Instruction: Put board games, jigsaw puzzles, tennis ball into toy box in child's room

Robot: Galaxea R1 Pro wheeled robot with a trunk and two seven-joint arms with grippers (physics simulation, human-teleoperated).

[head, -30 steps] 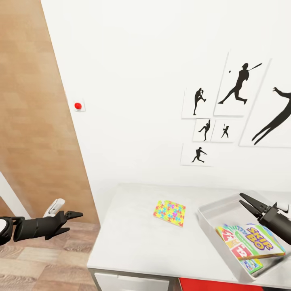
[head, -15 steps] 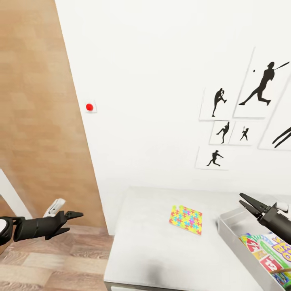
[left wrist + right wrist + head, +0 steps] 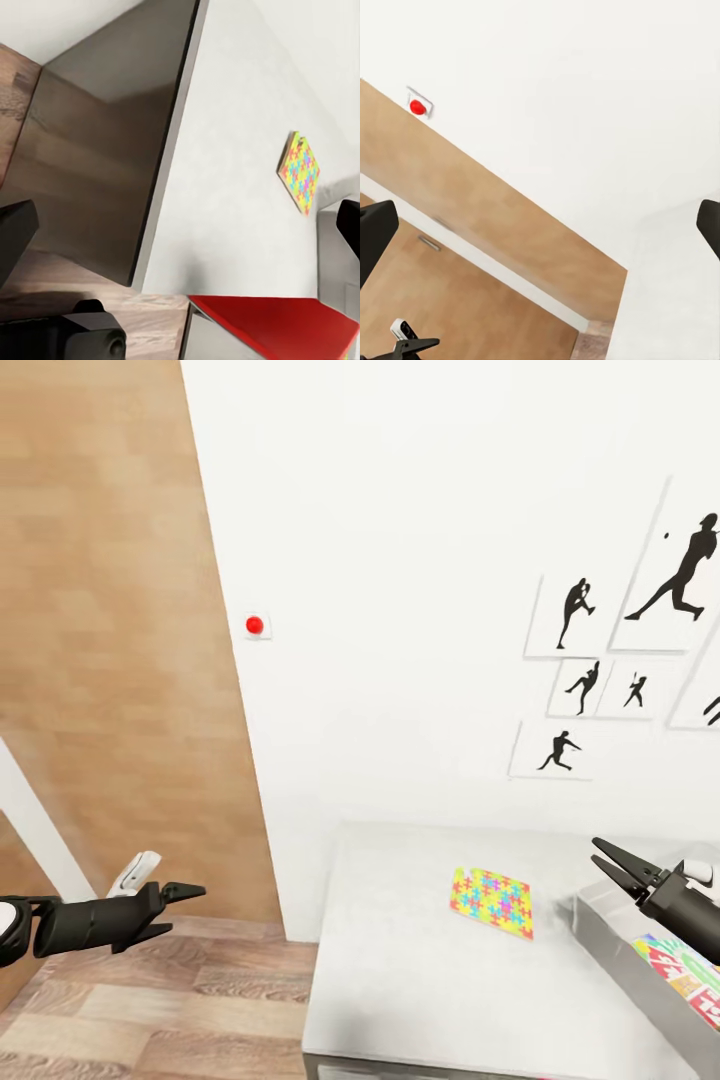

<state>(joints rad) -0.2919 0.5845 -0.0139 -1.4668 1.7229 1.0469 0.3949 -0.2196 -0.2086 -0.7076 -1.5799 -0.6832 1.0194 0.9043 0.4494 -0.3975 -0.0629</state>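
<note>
White table (image 3: 400, 960) carries the jigsaw puzzle (image 3: 491, 901), lying flat nearer your right gripper (image 3: 606, 865); both grippers hang open and empty, left gripper (image 3: 185, 905) well apart.

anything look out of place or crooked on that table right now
Only mildly: the jigsaw puzzle lies flat on the white table, turned askew to its edges, outside the toy box that already holds board games. Nothing looks spilled or damaged.

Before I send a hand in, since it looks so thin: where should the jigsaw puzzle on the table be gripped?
The jigsaw puzzle lies flat on the table, so probably pinch one edge. Its near corner faces the table's open side; come from there, low, the open right hand being nearer.
</note>
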